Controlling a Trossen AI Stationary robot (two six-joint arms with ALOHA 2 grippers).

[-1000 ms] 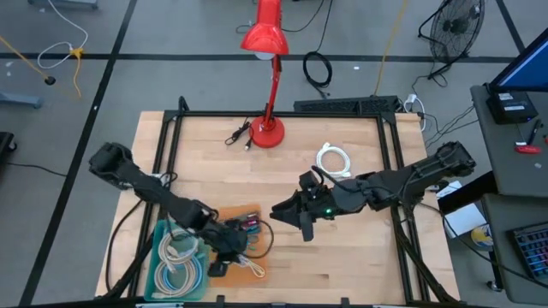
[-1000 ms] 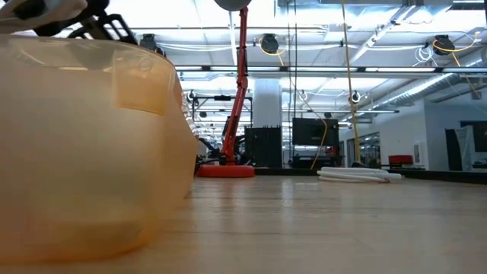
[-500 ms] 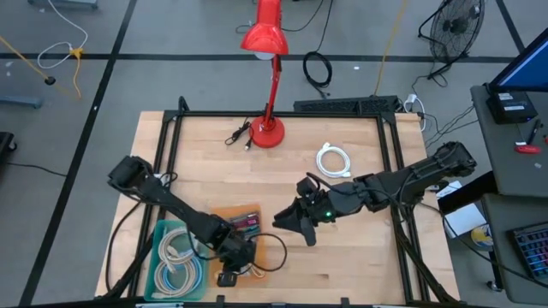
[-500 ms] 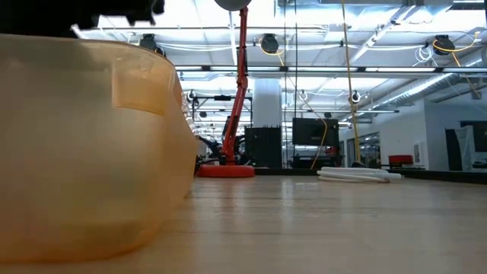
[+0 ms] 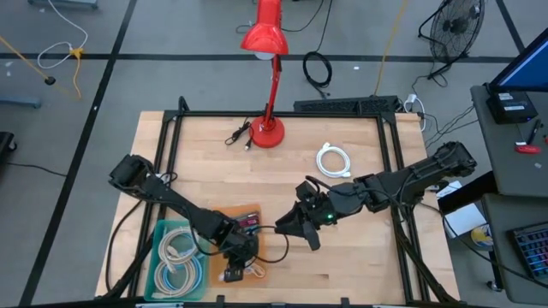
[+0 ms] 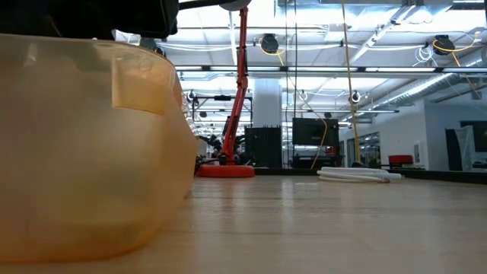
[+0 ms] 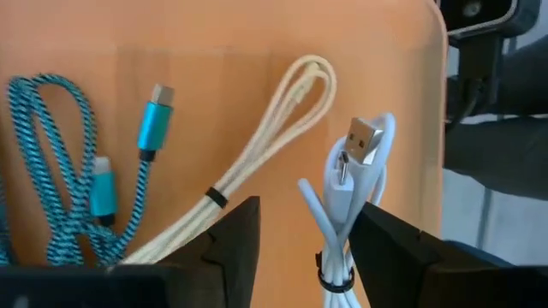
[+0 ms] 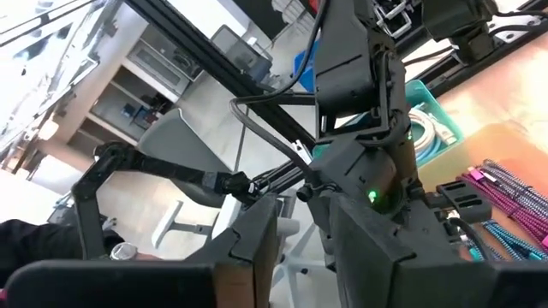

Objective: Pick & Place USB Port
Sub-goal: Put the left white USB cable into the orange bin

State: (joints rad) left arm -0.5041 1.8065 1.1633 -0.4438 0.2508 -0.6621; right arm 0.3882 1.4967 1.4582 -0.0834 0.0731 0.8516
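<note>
1. High view: your left gripper (image 5: 235,261) sat over the near end of the translucent orange plastic tray (image 5: 257,274), just right of the teal plastic bin (image 5: 159,272) holding coiled pale cables (image 5: 177,250).
2. Left wrist view: the left gripper's two dark fingers (image 7: 233,239) stood apart, nothing between the pads. You had them straddling a bundled white USB cable with a metal plug (image 7: 351,184), which lay on the orange tray floor (image 7: 214,77).
3. Same view: a cream braided cable (image 7: 272,128) lay folded just beside the white one, with a teal braided cable and teal plug (image 7: 154,120) further over. All three were loose in the tray.
4. Your right gripper (image 5: 295,229) hung above the table just right of the tray. In the right wrist view its fingers (image 8: 257,244) showed a narrow gap and held nothing.
5. The right wrist view also showed pink and teal braided cables (image 8: 497,192) at the tray's far end.
6. A coiled white cable (image 5: 334,160) lay on the wooden tabletop (image 5: 342,274) well apart from the tray, near the red desk lamp (image 5: 267,85).
</note>
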